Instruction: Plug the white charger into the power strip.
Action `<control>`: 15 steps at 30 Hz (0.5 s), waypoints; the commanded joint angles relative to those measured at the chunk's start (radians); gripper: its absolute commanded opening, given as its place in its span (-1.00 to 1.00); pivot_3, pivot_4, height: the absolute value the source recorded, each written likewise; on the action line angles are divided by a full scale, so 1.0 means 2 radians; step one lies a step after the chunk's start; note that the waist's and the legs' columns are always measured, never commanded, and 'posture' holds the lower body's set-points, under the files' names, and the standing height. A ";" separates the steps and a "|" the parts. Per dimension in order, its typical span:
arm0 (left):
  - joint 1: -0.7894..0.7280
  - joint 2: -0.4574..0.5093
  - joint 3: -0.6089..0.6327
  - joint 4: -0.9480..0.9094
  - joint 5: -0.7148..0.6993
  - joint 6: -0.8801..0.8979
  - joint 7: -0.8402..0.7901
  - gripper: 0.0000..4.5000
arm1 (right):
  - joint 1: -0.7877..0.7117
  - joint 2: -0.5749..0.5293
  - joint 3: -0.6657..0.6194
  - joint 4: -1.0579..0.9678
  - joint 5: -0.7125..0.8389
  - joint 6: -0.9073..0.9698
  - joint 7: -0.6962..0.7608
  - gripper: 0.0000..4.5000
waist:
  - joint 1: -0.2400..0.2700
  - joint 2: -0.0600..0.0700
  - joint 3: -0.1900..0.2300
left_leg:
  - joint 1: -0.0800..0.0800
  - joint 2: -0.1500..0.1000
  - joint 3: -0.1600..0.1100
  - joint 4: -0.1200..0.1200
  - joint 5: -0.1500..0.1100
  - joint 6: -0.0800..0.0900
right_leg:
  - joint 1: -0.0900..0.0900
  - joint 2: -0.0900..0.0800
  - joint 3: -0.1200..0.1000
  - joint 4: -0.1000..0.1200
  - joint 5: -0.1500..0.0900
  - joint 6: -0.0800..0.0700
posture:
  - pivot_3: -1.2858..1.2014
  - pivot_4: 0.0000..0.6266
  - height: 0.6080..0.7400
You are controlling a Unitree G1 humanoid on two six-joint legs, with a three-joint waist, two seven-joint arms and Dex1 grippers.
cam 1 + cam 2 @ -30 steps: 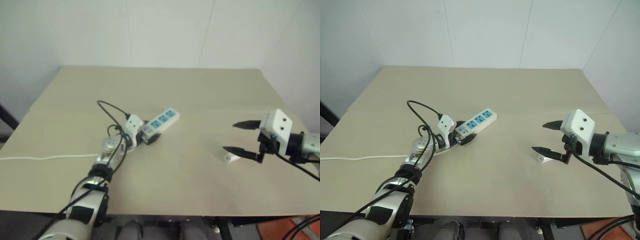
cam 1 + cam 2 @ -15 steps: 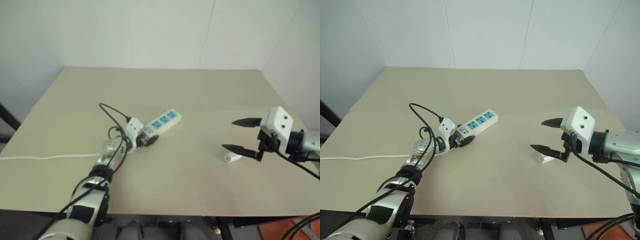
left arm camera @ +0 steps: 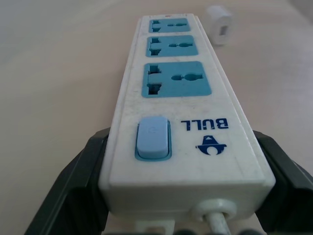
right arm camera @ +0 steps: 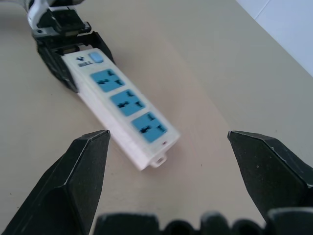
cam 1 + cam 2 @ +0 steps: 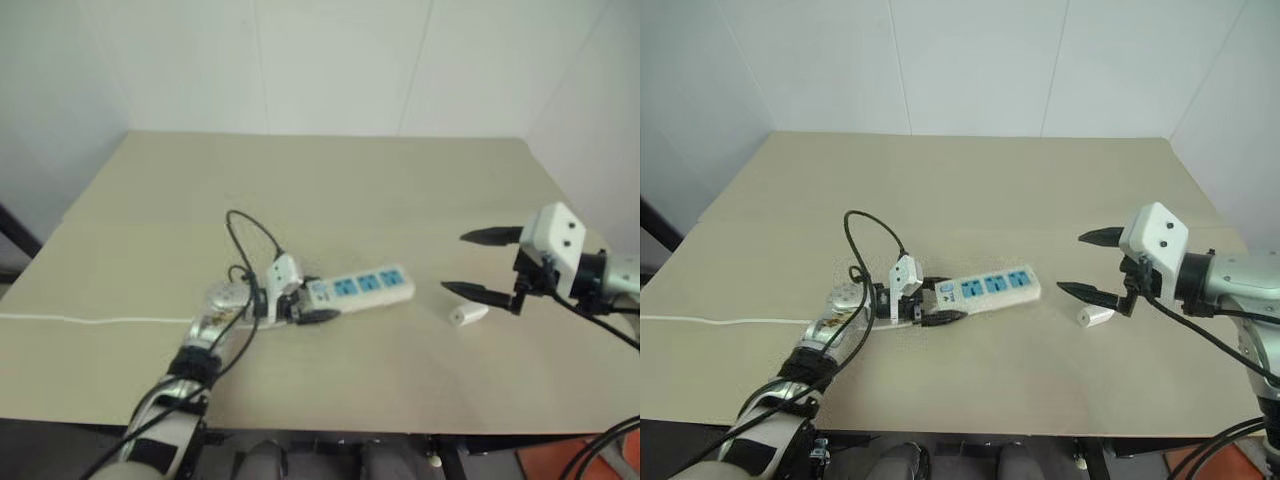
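The power strip [image 5: 985,287], a long white bar with blue sockets, lies flat on the table, its free end pointing toward the right arm. My left gripper [image 5: 935,300] is shut on its switch end; in the left wrist view the black fingers [image 3: 73,196] clamp both sides of the power strip [image 3: 171,98]. The white charger [image 5: 1092,316] lies on the table just past the strip's free end, also visible as the small charger [image 3: 219,18]. My right gripper [image 5: 1070,262] hovers open above the table, just beside the charger, holding nothing. Between its fingers I see the power strip [image 4: 124,100].
The strip's thin white cord [image 5: 90,320] runs off toward the table's left edge. A black cable [image 5: 875,230] loops above my left wrist. The beige table [image 5: 970,180] stretches far back to a white wall; its near edge [image 5: 1020,425] is close.
My left gripper has closed on the strip's switch end and dragged it nearer and to the right, swinging its free end toward the charger. The right gripper has stayed put, open.
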 commanded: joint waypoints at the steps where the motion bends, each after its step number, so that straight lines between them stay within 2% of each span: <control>1: 0.022 0.025 -0.012 -0.081 -0.019 0.022 -0.036 0.48 | -0.019 -0.011 0.012 0.008 -0.004 -0.020 0.019 1.00 | 0.000 0.000 0.000 | 0.000 0.000 0.000 0.000 0.000 0.000 | 0.000 0.000 0.000 0.000 0.000 0.000 | 0.03 -0.52 1.00; 4: 0.047 0.038 -0.024 -0.100 -0.008 0.026 -0.037 0.48 | -0.029 -0.018 0.040 0.024 -0.029 -0.041 0.037 1.00 | -0.003 0.000 0.000 | 0.001 0.000 0.000 0.000 0.000 0.000 | 0.001 0.000 0.000 0.000 0.000 0.000 | 0.03 -0.52 1.00; 8: 0.067 0.036 -0.033 -0.088 0.003 0.026 -0.020 0.48 | -0.038 -0.038 0.092 0.065 -0.099 -0.117 0.061 1.00 | -0.002 0.000 0.000 | 0.001 0.000 0.000 0.000 0.000 0.000 | 0.000 0.000 0.000 0.000 0.000 0.000 | 0.03 -0.52 1.00; 15: 0.078 0.021 -0.044 -0.058 0.017 0.010 0.002 0.48 | -0.112 -0.055 0.171 0.152 -0.184 -0.216 0.118 1.00 | 0.000 0.000 0.000 | 0.001 0.000 0.001 0.000 0.000 0.000 | 0.001 0.000 0.000 0.000 0.000 0.000 | 0.03 -0.52 1.00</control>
